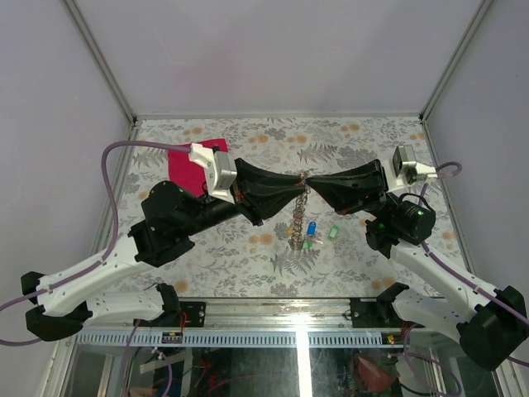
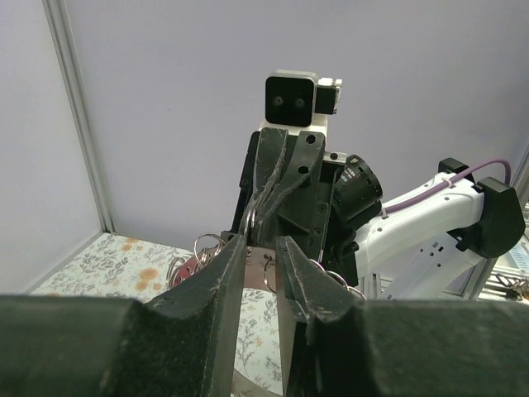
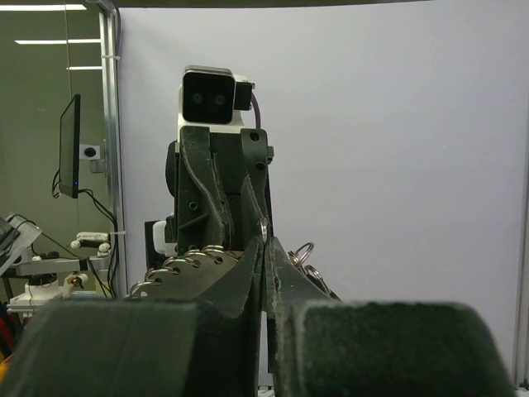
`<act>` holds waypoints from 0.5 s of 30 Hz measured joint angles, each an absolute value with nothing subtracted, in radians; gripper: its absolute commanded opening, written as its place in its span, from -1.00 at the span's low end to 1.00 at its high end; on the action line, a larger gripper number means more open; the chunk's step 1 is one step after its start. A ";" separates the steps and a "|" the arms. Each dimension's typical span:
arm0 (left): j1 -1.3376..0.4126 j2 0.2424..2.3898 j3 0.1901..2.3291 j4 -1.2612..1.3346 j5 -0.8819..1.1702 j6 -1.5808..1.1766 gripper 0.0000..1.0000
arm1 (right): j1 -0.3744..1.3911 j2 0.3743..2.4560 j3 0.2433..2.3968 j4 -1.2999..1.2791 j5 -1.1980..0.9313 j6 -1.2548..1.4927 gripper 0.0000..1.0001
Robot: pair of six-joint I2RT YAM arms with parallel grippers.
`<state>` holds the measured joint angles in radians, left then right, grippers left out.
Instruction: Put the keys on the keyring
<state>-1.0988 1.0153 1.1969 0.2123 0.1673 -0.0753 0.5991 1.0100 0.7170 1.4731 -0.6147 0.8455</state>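
Steel keyring, stiff and slick, hangs pinched at its rim by the right gripper, with the left gripper part open. Loose keys look light; grip their plastic heads

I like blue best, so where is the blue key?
In the top view, the blue key is near the middle of the picture, just right of the grey keyring and left of a green key.

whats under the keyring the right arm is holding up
Beneath the large grey jagged metal keyring, small silver keys with blue and green heads show on the floral table. The patch directly under its hanging coil is covered.
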 measured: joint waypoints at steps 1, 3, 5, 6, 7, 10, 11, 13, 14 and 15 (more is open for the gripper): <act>-1.099 1.017 1.197 0.213 0.169 -0.075 -0.57 | 0.599 1.010 0.717 1.473 -0.618 0.847 -1.00; -1.099 1.019 1.197 0.213 0.171 -0.076 -0.57 | 0.599 1.011 0.717 1.477 -0.622 0.850 -1.00; -1.099 1.019 1.198 0.213 0.173 -0.077 -0.57 | 0.599 1.011 0.717 1.480 -0.625 0.853 -1.00; -1.099 1.019 1.199 0.214 0.173 -0.078 -0.56 | 0.599 1.011 0.718 1.480 -0.628 0.855 -1.00; -1.099 1.019 1.199 0.214 0.173 -0.078 -0.56 | 0.599 1.011 0.720 1.481 -0.632 0.857 -1.00; -1.099 1.020 1.200 0.215 0.173 -0.079 -0.56 | 0.599 1.016 0.723 1.492 -0.644 0.865 -1.00; -1.099 1.020 1.200 0.215 0.173 -0.079 -0.56 | 0.599 1.018 0.725 1.497 -0.650 0.870 -1.00; -1.099 1.022 1.200 0.215 0.173 -0.080 -0.56 | 0.599 1.022 0.728 1.505 -0.657 0.877 -1.00; -1.099 1.023 1.200 0.215 0.173 -0.080 -0.56 | 0.599 1.024 0.731 1.508 -0.660 0.882 -1.00; -1.099 1.024 1.200 0.215 0.174 -0.080 -0.56 | 0.599 1.026 0.733 1.512 -0.664 0.885 -1.00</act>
<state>-1.0988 1.0237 1.2003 0.2153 0.1738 -0.0799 0.5991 1.0260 0.7326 1.5120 -0.6636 0.8848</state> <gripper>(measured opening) 0.218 0.010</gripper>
